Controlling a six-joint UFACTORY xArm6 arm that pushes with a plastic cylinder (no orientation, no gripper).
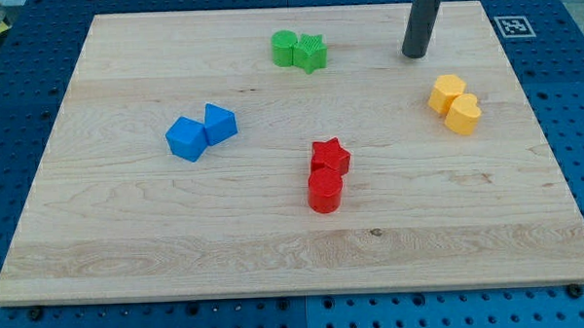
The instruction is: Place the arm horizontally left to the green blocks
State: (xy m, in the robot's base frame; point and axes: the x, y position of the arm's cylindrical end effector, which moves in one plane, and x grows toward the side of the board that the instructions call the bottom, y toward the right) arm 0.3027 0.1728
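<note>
While the dark rod comes down from the view's top right, the scene reads as follows.

Tip: my tip (pixel 416 54) rests on the pale wooden board (pixel 129 238), well to the view's right of the green pair and above the yellow pair, touching no block.

Claw state: the arm carries no claw, only the straight dark rod, so nothing spreads, presses together or pinches.

Green blocks: a green round-edged plastic block (pixel 284 48) and a green star-shaped plastic block (pixel 311 53) sit touching near the board's top edge, a little right of centre; the star lies on the view's right of its partner.

Side left of green: bare wood, with my tip on the opposite side of the pair.

Yellow blocks: a yellow hexagonal block (pixel 446 92) and a yellow rounded block (pixel 464 113) touch each other near the view's right edge.

Red blocks: a red star block (pixel 330 157) touches a red cylinder block (pixel 325 192) just below it, near the board's middle.

Blue blocks: a blue angular block (pixel 186 138) and a blue cube-like block (pixel 219 122) touch at the view's left.

Surround: a blue perforated table (pixel 583 125) frames the board.
</note>
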